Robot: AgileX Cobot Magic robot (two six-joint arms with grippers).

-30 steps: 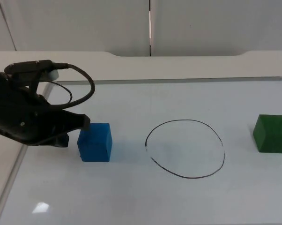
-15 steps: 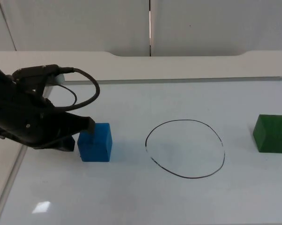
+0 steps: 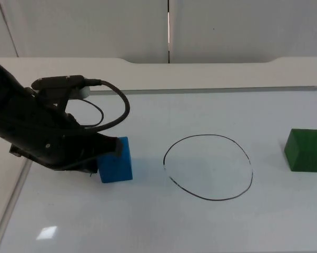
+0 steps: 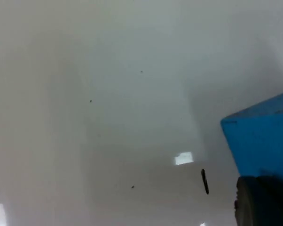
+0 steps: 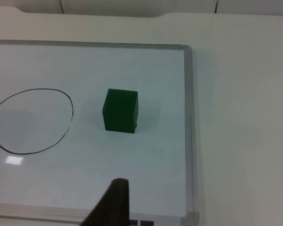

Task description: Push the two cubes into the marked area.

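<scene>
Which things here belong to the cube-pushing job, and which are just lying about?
Job: blue cube, with the left gripper against it; green cube; drawn circle; right gripper, waiting back from the green cube.
Lying about: only the whiteboard under it all.

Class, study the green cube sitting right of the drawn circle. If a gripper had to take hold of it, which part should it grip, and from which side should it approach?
Probably from above, fingers closing on two opposite upright faces of the green cube. It sits flat and alone on the whiteboard, so its flat, parallel sides are all free.
</scene>
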